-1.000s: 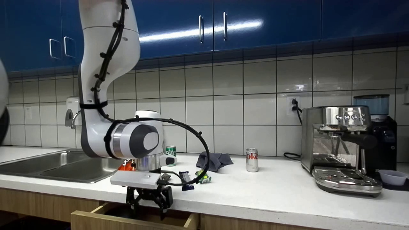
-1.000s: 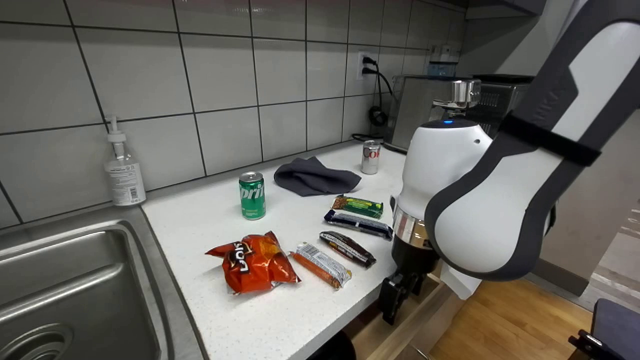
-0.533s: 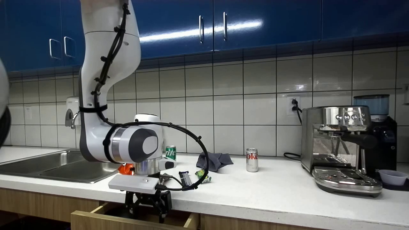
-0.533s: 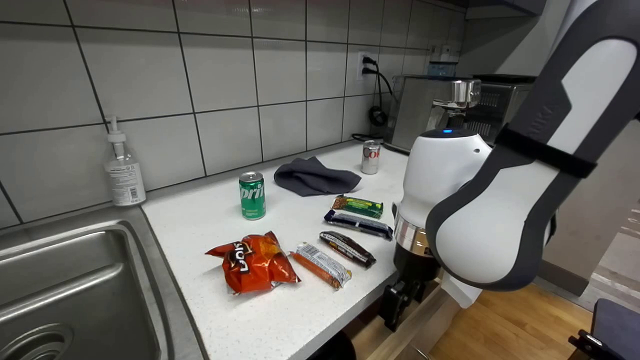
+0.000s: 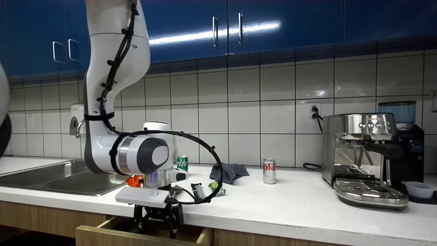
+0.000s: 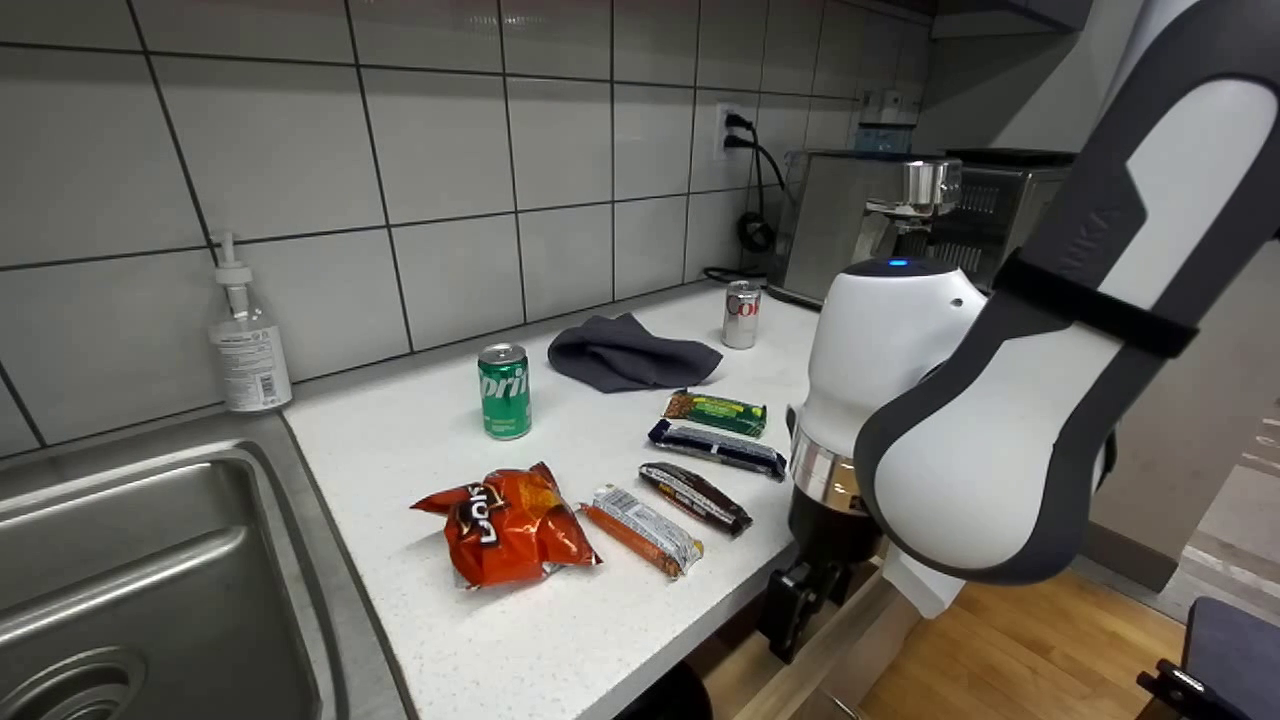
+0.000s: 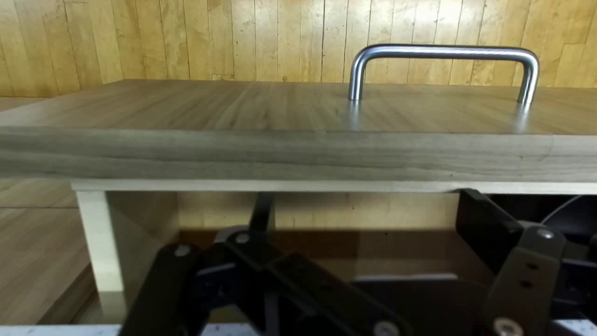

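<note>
- The gripper (image 7: 366,205) is being held, pointing down, in the pulled-out drawer (image 7: 280,154), its fingers (image 7: 482,228) being spread wide, with the drawer's inside being seen between them
- Whether a side of the drawer is being touched is not being made clear by any view
- In the wrist view a steel handle (image 7: 443,51) is being shown on the drawer's outer face, wooden floor (image 7: 233,42) being seen beyond
- Also in the drawer, a dark thing (image 5: 125,227) is being partly covered by the counter (image 6: 480,650), its shape being lost in shadow
- On the counter, behind the gripper, a loose row is being formed by the orange bar (image 6: 640,530), the brown bar (image 6: 695,497), the blue bar (image 6: 717,449) and the green bar (image 6: 716,413)
- Just beside the orange bar, a crumpled red chip bag (image 6: 515,530) is being seen near the sink (image 6: 325,570)
- Behind these, a green can (image 6: 505,392) is being seen upright, a rumpled grey cloth (image 6: 630,357) being seen near it
- Farther along, a silver can (image 6: 741,315) is being shown upright in both exterior views
- Farther off, a steel coffee machine (image 5: 344,157) is being flanked by a black grinder (image 5: 413,164) and a pale bowl (image 5: 420,190)
- Beyond all, the tiled wall (image 5: 242,118) is being topped by blue cupboards (image 5: 290,34)
</note>
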`<state>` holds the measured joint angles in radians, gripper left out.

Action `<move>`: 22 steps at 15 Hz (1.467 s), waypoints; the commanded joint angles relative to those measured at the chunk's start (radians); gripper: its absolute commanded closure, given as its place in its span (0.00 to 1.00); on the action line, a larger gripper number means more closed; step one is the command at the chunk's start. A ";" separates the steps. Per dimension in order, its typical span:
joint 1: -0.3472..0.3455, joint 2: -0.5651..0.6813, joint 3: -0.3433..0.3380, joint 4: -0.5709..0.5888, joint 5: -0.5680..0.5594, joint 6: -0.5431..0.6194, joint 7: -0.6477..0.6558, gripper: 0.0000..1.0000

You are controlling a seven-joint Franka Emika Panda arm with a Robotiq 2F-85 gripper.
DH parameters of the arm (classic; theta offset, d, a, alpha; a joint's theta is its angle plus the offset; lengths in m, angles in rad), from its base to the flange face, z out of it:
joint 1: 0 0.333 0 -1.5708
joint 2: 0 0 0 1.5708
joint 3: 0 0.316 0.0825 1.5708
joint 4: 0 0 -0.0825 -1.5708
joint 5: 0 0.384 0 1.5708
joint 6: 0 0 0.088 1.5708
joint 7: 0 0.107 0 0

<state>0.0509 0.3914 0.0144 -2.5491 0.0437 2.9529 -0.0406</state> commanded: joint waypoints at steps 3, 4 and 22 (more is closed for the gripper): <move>0.021 -0.041 -0.026 -0.072 -0.028 0.012 0.042 0.00; 0.025 -0.045 -0.033 -0.081 -0.031 0.014 0.044 0.00; 0.093 -0.169 -0.091 -0.281 -0.072 -0.004 0.120 0.00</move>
<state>0.1326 0.2710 -0.0549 -2.7681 0.0084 2.9761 0.0442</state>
